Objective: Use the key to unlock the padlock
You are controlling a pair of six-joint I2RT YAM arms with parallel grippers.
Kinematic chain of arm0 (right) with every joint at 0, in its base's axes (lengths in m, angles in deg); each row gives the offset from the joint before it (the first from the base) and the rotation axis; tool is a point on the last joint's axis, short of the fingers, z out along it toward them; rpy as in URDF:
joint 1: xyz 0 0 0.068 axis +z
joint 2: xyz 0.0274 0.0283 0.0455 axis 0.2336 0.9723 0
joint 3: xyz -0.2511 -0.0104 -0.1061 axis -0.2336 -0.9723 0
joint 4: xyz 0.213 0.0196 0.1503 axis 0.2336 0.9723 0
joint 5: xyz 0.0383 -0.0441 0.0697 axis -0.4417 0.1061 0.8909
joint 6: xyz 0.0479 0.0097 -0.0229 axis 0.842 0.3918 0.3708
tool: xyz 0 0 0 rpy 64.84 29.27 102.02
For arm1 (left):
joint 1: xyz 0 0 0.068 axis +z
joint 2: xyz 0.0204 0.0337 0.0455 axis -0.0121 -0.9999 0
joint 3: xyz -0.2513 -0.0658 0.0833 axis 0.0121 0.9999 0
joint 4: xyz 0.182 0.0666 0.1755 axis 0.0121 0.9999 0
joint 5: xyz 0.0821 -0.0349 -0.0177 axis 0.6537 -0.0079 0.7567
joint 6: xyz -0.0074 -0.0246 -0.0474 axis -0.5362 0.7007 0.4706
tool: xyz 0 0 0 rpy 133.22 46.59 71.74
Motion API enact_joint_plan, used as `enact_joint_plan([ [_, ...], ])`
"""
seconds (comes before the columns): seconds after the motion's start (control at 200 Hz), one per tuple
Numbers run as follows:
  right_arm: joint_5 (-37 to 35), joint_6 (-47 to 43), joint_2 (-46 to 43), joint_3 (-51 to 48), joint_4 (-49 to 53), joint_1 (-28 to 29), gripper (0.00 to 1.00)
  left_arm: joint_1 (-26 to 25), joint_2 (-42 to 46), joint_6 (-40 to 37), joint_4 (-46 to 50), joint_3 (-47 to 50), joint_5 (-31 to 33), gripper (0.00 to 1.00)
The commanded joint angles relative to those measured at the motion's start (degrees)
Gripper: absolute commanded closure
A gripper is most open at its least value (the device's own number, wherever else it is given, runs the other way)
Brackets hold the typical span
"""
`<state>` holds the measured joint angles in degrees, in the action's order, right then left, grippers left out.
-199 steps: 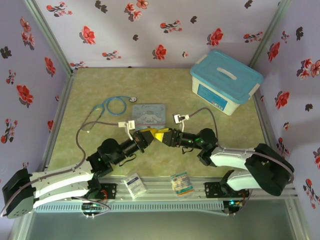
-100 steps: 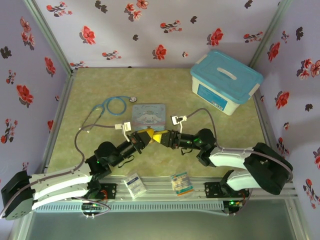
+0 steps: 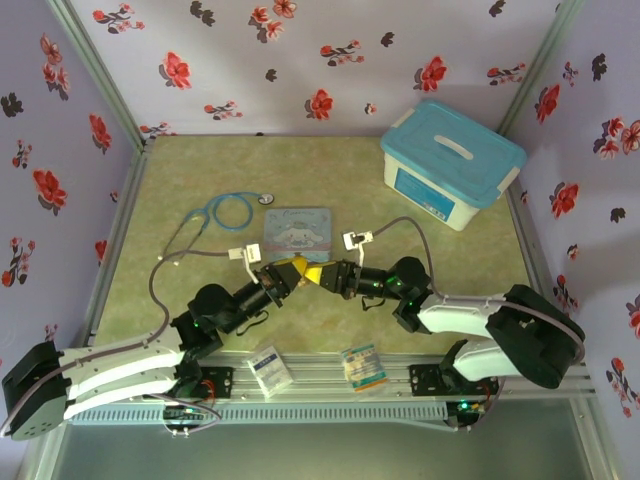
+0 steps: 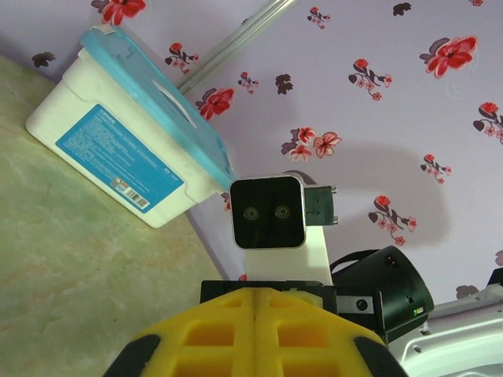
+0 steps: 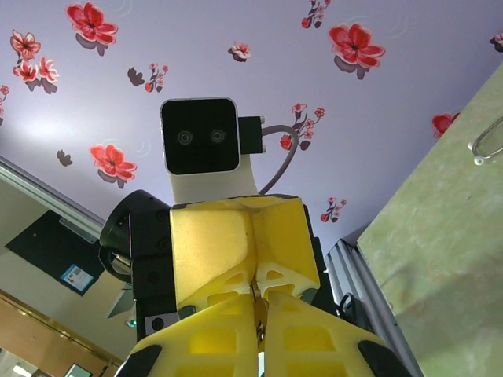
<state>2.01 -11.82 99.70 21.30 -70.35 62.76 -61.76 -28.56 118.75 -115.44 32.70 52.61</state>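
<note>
Item, padlock and key: neither legible, judged pinched where your left gripper point(image 3: 292, 268) and right gripper point(image 3: 320, 274) meet tip to tip, both clenched, just nearside of the cartoon tin point(image 3: 300, 226); the joined pair has drifted slightly leftward, so insertion seems underway, unlocking unconfirmed.

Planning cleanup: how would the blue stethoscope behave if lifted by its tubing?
Probably floppy: the stethoscope lies in loose loops. Its chest piece would likely dangle and swing, being a disc at one end.
</note>
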Motion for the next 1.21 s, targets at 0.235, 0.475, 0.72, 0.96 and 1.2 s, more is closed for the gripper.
enact_joint_plan([
  [0.235,-7.8,-9.6,-6.5,-1.5,23.9,-4.2,1.00,0.6,10.4,0.8,33.1,-4.1,15.6,0.00],
  [0.475,-21.0,-20.7,-8.0,4.3,58.9,-5.8,1.00,0.7,-2.0,1.1,47.1,-9.6,15.9,0.02],
  [0.72,-22.0,-17.9,-2.3,4.6,58.5,-6.7,1.00,6.6,-16.5,-0.1,38.8,-9.1,6.0,0.07],
  [0.96,-24.1,-19.0,-4.4,4.5,61.3,-6.7,1.00,10.6,-28.1,-4.5,41.9,-16.4,2.8,0.14],
  [1.2,-26.0,-19.6,-8.9,2.6,64.0,-6.7,1.00,12.1,-36.3,-4.1,38.0,-19.5,-0.8,0.26],
])
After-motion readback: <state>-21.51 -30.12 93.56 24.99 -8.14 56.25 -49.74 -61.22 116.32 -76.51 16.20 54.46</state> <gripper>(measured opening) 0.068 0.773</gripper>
